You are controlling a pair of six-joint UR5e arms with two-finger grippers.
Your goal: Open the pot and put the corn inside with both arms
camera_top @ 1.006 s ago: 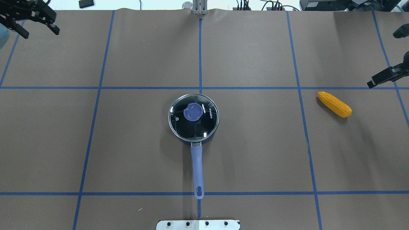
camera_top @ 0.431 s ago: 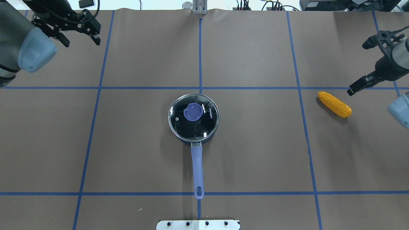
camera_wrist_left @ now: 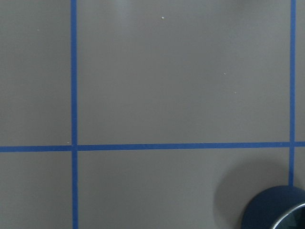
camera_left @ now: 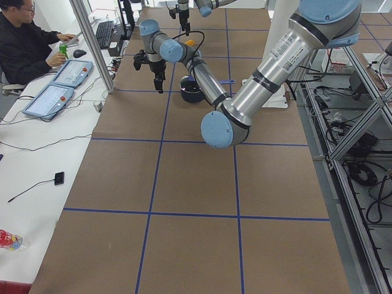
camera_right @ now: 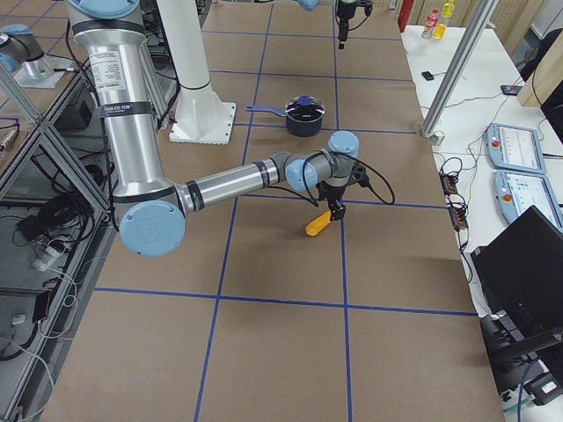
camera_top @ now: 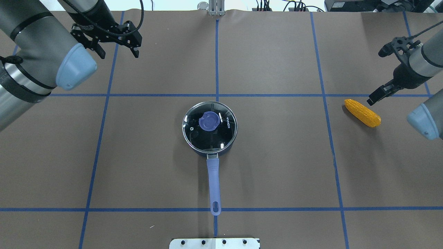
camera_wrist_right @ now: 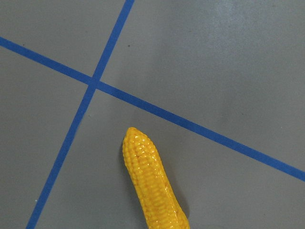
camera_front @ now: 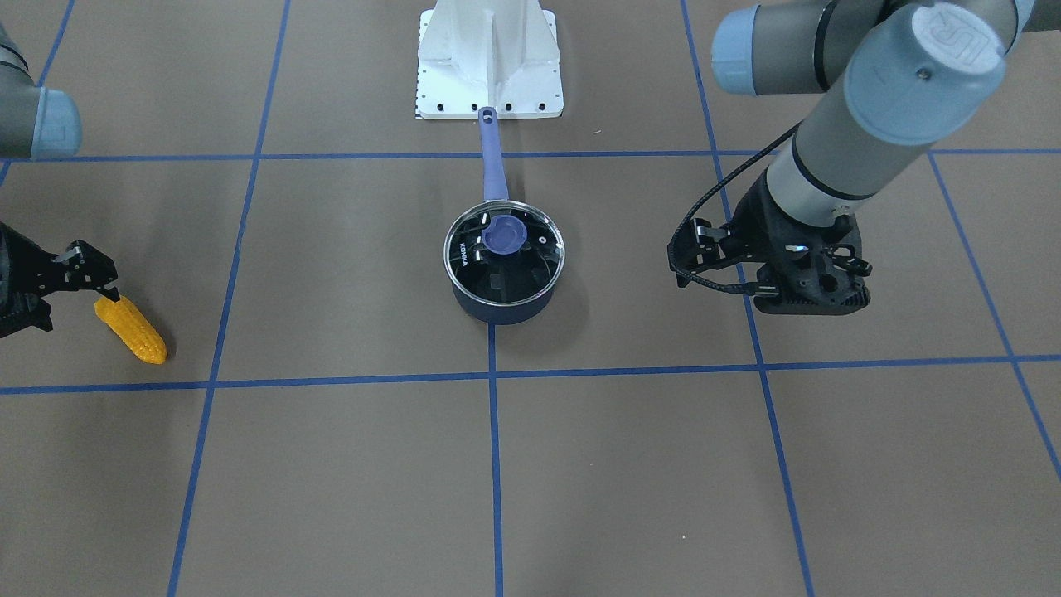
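The dark navy pot [camera_top: 209, 128] stands at the table's middle with its glass lid and blue knob [camera_top: 209, 121] on, and its lavender handle [camera_top: 214, 183] points toward my base. It also shows in the front view [camera_front: 504, 269] and at the left wrist view's corner [camera_wrist_left: 276, 212]. The orange-yellow corn [camera_top: 362, 112] lies flat at the right. My left gripper [camera_top: 117, 52] is open and empty, in the air far back-left of the pot. My right gripper [camera_front: 79, 308] is open and empty, in the air above the corn's [camera_front: 130, 329] thick end. The right wrist view has the corn [camera_wrist_right: 152, 183] at bottom centre.
Brown paper with blue tape lines [camera_top: 217, 95] covers the table. My white base plate [camera_top: 214, 243] is at the near edge. An operator [camera_left: 27, 43] sits at a side desk with control tablets [camera_left: 52, 98]. Cables lie beyond the far edge.
Both arms came in over the table. The left gripper moved right along the far edge, toward the middle. The right gripper moved left toward the corn. Pot and corn did not move.
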